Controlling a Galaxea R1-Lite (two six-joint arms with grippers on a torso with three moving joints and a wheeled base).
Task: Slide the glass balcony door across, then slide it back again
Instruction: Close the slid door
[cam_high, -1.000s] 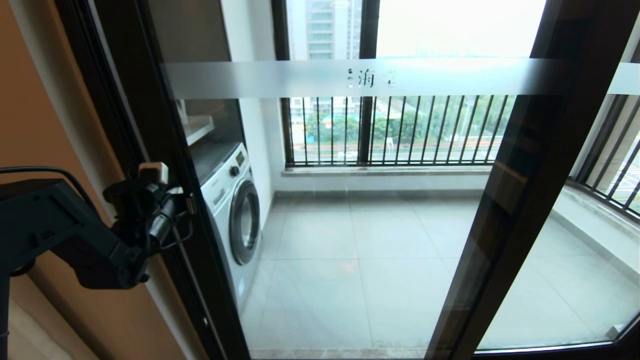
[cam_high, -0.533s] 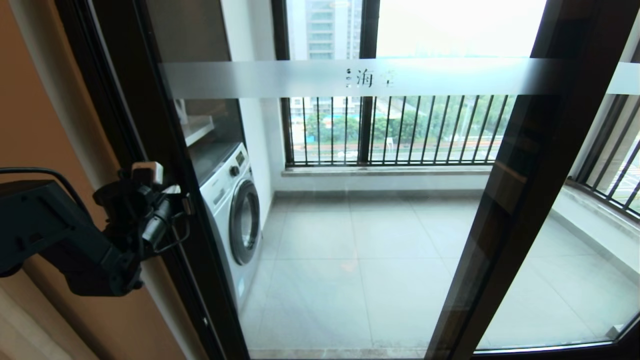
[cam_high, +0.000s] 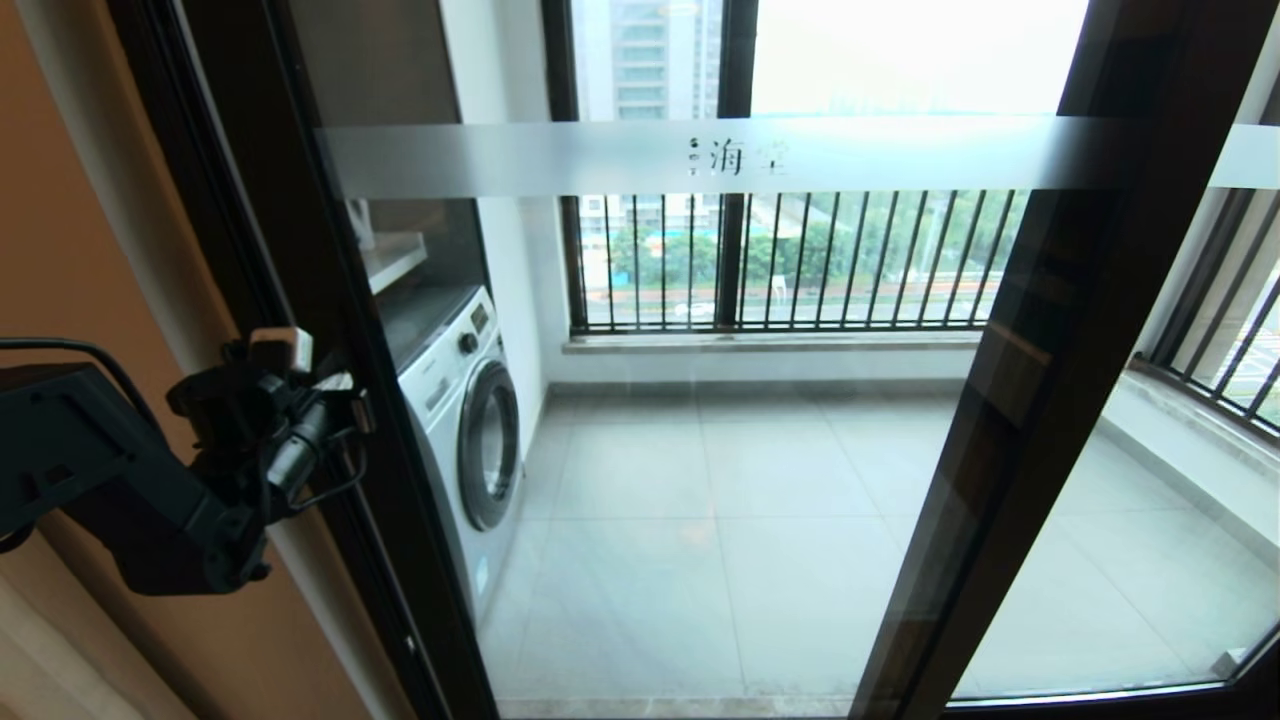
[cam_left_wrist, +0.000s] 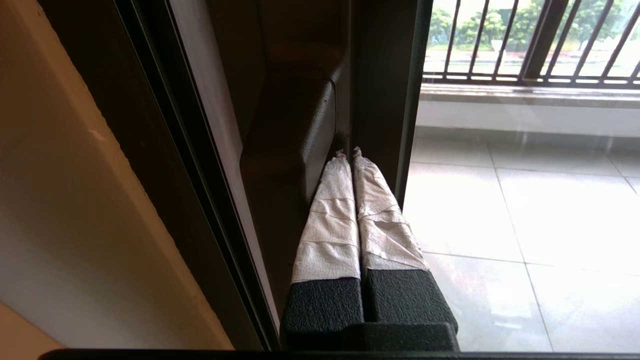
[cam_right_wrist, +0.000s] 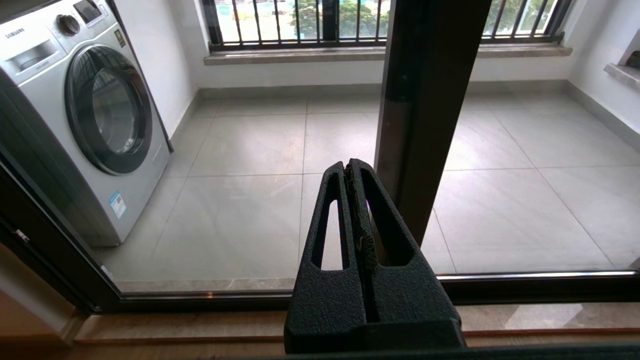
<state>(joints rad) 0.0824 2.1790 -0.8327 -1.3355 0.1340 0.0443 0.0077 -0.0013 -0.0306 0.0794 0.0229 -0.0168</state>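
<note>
fingers of the left gripper (cam_left_wrist: 348, 155) are pressed together, tips tucked into the slot between the short dark bar handle (cam_left_wrist: 295, 140) and the door's left stile; nothing sits between them, so they work as a hook rather than a clamp. in the head view the left gripper (cam_high: 340, 395) is at about 9 o'clock, against the dark frame of the glass balcony door (cam_high: 700, 400), which fills the middle of that view from 10 o'clock to 4 o'clock, its frosted band (cam_high: 700, 155) with small characters running across at 12 o'clock.

the door looks close to its leftmost reach, so the step in hand is probably the last stretch of the slide, or the turn into the next one. to do it well, keep the tips deep behind the handle, push or pull straight along the track, and hold the wrist level so the taped fingers do not ride out of the slot. a slow, even force should stop the panel from jolting at the end stop.

the right gripper (cam_right_wrist: 352, 172) is idle, its fingers clenched on nothing, low before the glass near the dark upright stile (cam_right_wrist: 425, 100).

counted: 1 sliding door with characters on its band, 1 bar handle, 1 washing machine (cam_high: 465, 420) at 8 o'clock behind the glass, 1 neighbouring glass panel (cam_high: 1180, 450) at 3 o'clock, 2 grippers.
</note>
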